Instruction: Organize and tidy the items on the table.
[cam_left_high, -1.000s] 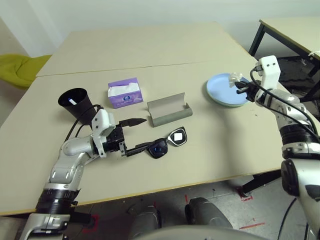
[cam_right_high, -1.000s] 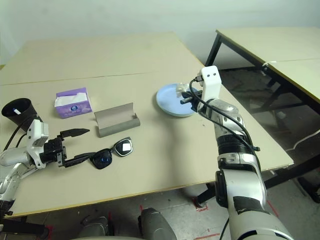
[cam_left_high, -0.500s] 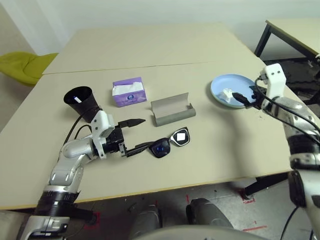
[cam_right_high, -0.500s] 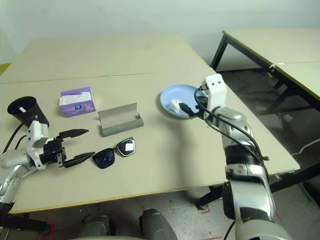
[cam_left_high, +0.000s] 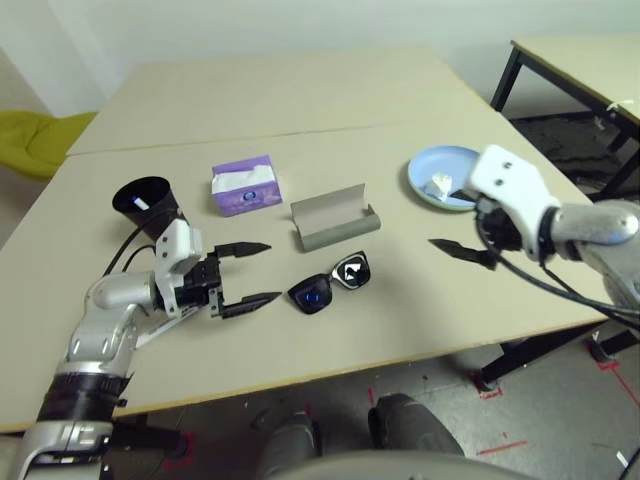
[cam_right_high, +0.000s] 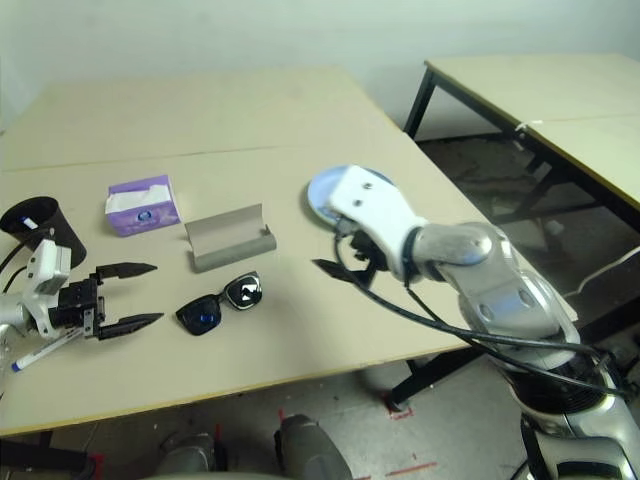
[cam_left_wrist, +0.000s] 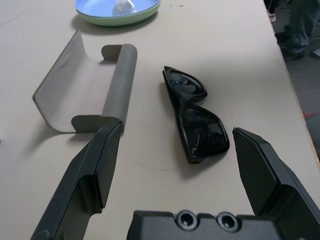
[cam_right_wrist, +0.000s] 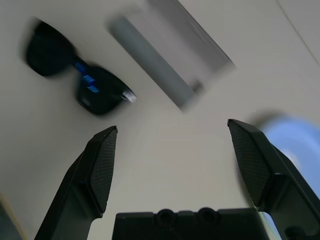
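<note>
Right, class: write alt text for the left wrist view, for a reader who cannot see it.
The left gripper is open, its two black fingers framing black sunglasses that lie on the beige table. Beside them lies an open grey glasses case, and farther off a plate holds a crumpled white tissue.

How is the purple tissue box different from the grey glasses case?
The tissue box is purple and white; the glasses case is plain grey. The tissue box is a closed block with a tissue showing on top; the glasses case lies open and empty. The tissue box sits farther from the sunglasses than the glasses case. Both rest on the table.
</note>
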